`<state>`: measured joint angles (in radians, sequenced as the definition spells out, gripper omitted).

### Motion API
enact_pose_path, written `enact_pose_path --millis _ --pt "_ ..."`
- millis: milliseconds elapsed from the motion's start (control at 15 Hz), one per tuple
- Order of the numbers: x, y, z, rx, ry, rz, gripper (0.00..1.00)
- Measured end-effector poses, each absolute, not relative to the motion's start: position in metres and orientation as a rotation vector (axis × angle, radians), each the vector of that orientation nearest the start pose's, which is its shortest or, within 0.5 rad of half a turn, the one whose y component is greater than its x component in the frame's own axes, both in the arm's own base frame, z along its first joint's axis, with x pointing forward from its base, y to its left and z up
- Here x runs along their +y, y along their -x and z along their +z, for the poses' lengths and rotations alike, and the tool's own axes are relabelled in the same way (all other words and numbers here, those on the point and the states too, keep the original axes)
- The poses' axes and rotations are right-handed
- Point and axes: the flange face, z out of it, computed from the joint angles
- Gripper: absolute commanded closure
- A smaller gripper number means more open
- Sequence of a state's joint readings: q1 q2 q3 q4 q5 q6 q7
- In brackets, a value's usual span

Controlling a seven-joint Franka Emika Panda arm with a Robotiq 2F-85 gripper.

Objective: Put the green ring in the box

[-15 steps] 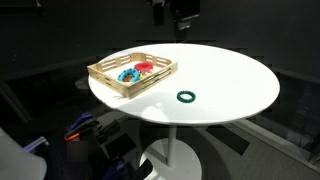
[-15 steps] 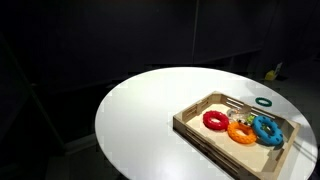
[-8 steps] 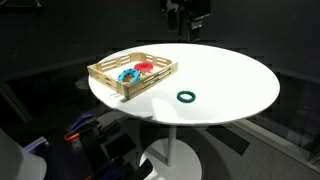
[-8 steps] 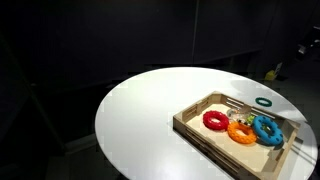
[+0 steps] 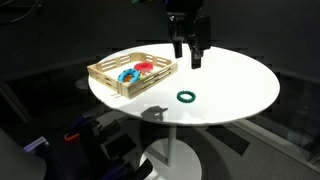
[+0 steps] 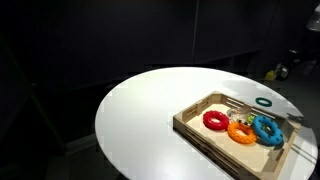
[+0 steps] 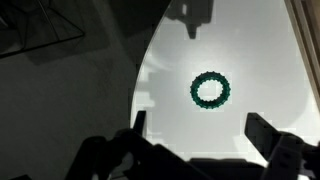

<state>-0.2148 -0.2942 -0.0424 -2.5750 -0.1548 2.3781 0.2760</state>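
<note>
Dark green ring [image 7: 210, 89], thin and bumpy-edged, lies flat on white table [image 7: 262, 60].

1. Arm [image 5: 184, 12]: single and dark. Only its lower end shows in an exterior view, entering at the top edge and running straight down.
2. Wrist [image 5: 187, 30]: vertical, with the tool end pointing downward.
3. Gripper [image 5: 187, 60]: Robotiq type, suspended in the air, in contact with nothing.
4. Fingers [image 7: 268, 135]: two, dark. In the wrist view they sit at the lower edge, one on each side.
5. Jaws: spread wide apart, with nothing held between them.
</note>
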Motion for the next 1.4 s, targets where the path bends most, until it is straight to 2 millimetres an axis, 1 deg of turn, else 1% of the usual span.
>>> enact_pose_path --millis 200,333,667,867,1067,1267,1400 --pt "-0.113 -0.425 0.361 0.689 3.168 -0.12 0.0" --pt "-0.115 -0.429 0.36 0.694 3.167 -0.116 0.0" --pt "-0.115 -0.429 0.359 0.692 3.167 -0.115 0.0" --pt "-0.111 -0.432 0.358 0.681 3.168 -0.122 0.0" --pt "-0.103 -0.438 0.354 0.682 3.167 -0.148 0.0" --pt "-0.094 -0.447 0.343 0.701 3.165 -0.154 0.0" --pt "-0.09 -0.454 0.332 0.721 3.17 -0.147 0.0"
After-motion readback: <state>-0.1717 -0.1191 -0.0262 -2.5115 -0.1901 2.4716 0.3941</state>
